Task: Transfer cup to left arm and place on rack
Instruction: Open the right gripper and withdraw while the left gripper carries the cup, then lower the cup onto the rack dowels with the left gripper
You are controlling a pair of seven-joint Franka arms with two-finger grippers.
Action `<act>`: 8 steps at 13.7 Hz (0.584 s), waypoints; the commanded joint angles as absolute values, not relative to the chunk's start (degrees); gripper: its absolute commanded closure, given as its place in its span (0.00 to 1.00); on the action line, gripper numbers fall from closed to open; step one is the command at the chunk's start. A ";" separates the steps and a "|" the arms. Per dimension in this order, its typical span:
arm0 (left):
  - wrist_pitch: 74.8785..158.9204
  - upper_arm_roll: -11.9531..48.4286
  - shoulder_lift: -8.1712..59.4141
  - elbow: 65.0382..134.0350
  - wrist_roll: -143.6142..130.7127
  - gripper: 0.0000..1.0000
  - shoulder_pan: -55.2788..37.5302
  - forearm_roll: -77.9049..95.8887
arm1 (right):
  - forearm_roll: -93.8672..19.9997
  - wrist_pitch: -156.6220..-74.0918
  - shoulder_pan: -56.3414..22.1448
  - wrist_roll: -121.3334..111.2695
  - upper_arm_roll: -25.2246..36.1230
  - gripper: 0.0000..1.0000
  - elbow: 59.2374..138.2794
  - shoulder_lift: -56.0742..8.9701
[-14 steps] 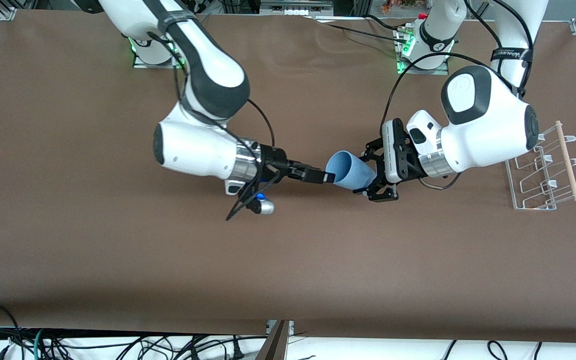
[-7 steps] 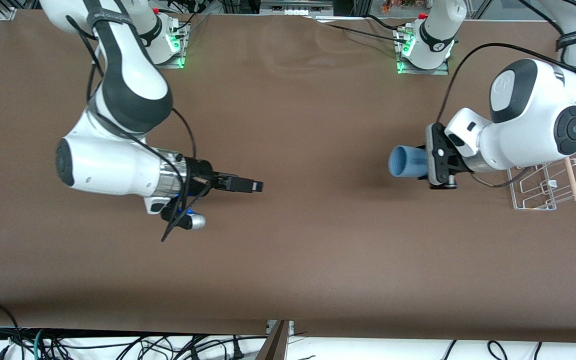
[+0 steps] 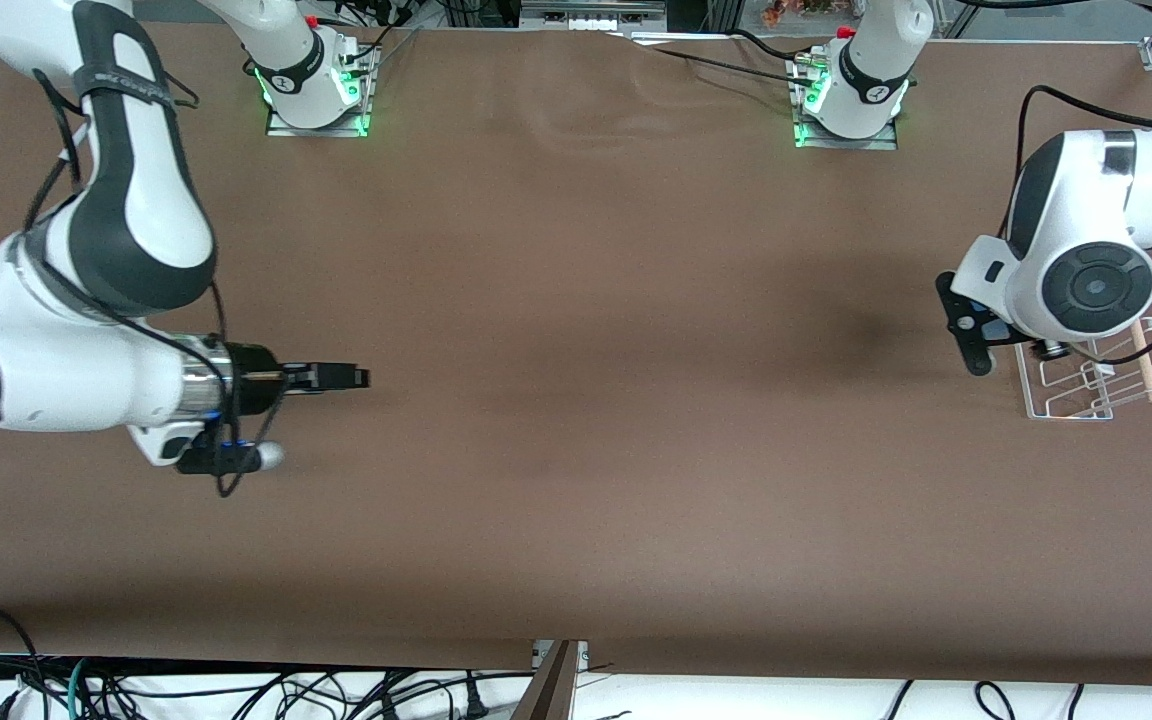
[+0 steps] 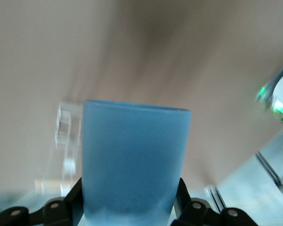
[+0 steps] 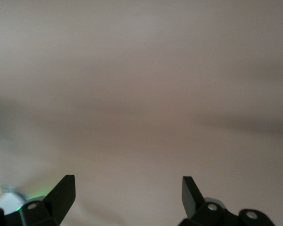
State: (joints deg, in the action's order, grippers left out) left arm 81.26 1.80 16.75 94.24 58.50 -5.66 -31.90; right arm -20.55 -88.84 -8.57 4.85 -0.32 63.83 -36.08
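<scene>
The light-blue cup (image 4: 137, 155) fills the left wrist view, with my left gripper (image 4: 129, 200) shut on its lower part, black fingers (image 4: 70, 202) on both sides. In the front view the cup is hidden under the left arm's wrist (image 3: 1086, 290), which hangs over the edge of the white wire rack (image 3: 1101, 392). The rack (image 4: 66, 132) shows blurred past the cup. My right gripper (image 3: 356, 378) is over bare table at the right arm's end, open, with nothing between its fingers (image 5: 61, 193).
Brown cloth covers the table (image 3: 576, 400). The two arm bases (image 3: 311, 85) (image 3: 851, 100) stand along the table's edge farthest from the front camera. Cables lie below the table's near edge.
My right gripper opened, let go of the cup and drew back toward its end of the table. The left arm carried the cup from the table's middle to the rack.
</scene>
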 commanded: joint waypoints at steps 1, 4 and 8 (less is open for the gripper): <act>74.03 2.37 20.64 94.22 51.43 1.00 -6.85 -45.49 | -11.90 -89.64 -7.39 1.59 -0.62 0.00 71.61 -29.20; 69.52 2.37 22.68 99.11 43.19 1.00 -7.38 -55.60 | -4.68 -95.86 -6.42 1.58 -0.53 0.00 80.74 -22.35; 74.07 2.46 21.97 113.53 25.61 1.00 -6.42 -67.13 | 3.58 -97.12 -6.06 1.67 -0.62 0.00 87.18 -12.94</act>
